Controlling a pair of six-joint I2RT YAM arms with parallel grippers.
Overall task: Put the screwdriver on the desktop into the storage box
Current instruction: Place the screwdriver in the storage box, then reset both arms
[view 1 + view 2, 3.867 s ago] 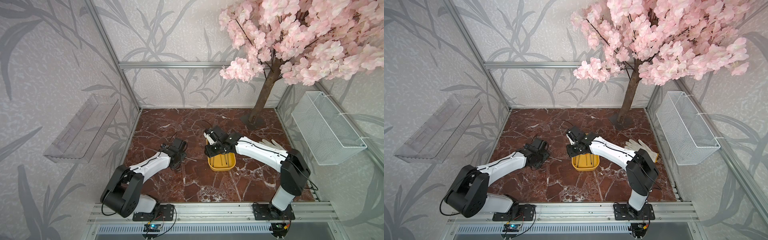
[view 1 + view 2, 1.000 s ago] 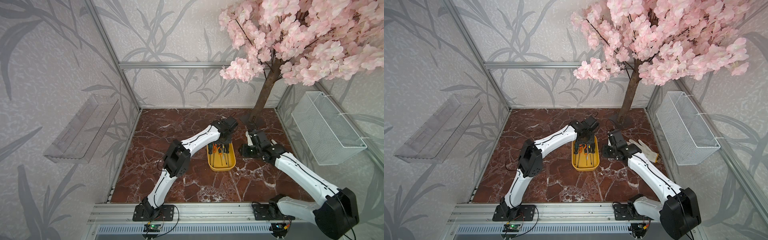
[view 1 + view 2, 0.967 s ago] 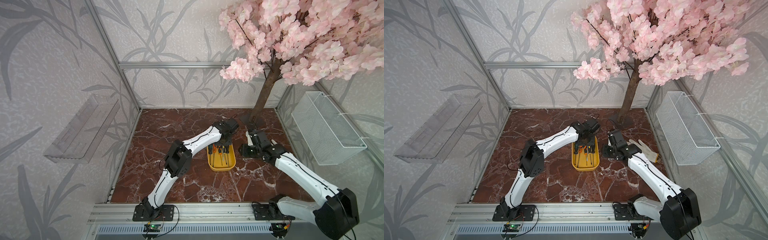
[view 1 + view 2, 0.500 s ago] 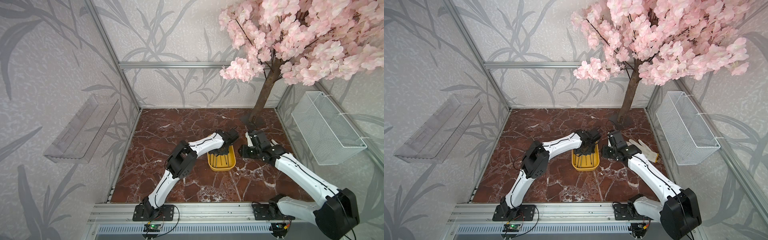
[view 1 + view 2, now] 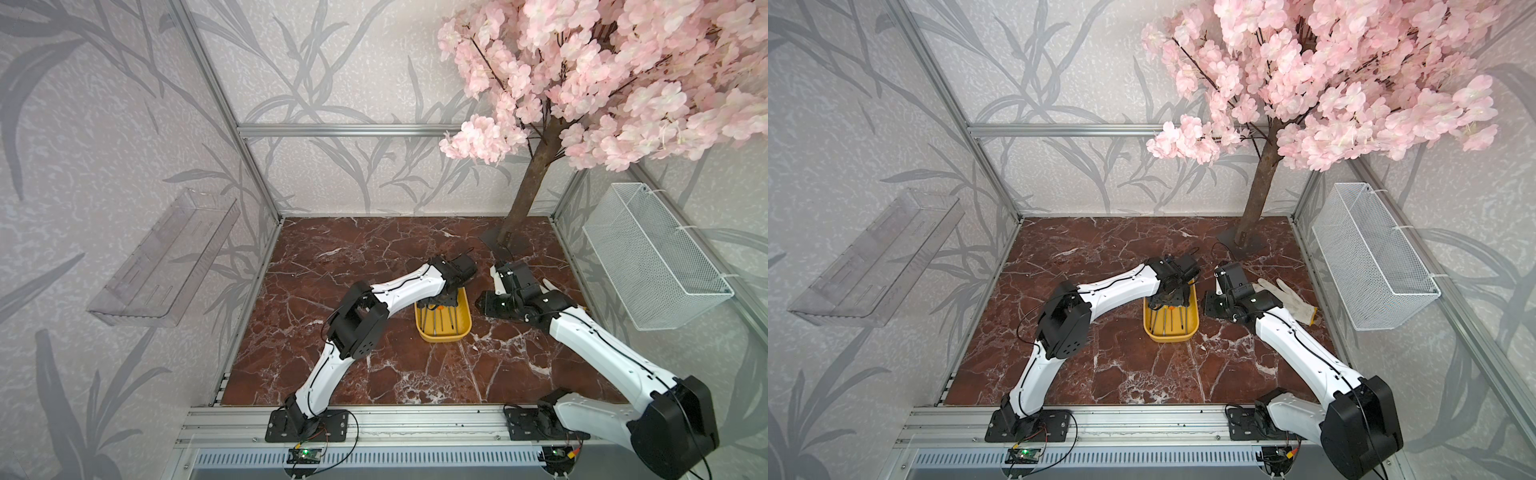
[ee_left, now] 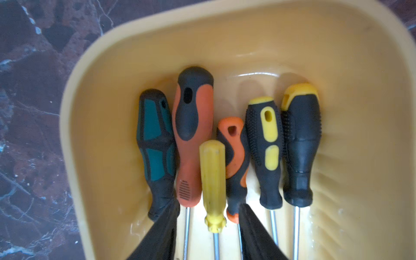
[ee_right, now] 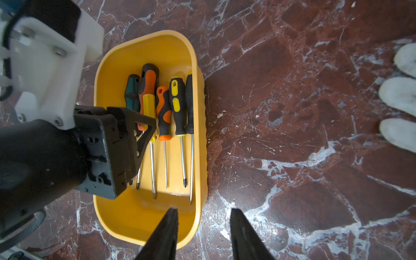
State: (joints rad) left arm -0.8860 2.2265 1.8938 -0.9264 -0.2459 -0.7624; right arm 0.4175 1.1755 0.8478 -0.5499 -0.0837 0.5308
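Looking down the left claw [image 6: 208, 212], we see its black fingers [image 6: 166, 225] parted either side of a clear-yellow-handled steel screwdriver [image 6: 212, 177], not pinching it. That screwdriver lies among five other rubber-handled screwdrivers [image 6: 193, 135] inside the shallow yellow plastic storage box [image 5: 443, 337], midway across the reddish-brown marble table [image 5: 374, 374]. Just right of the box, the right claw [image 7: 202, 212] hangs spread and empty; a white cloth glove [image 5: 1287, 299] lies farther right on the table.

No legible text or markings
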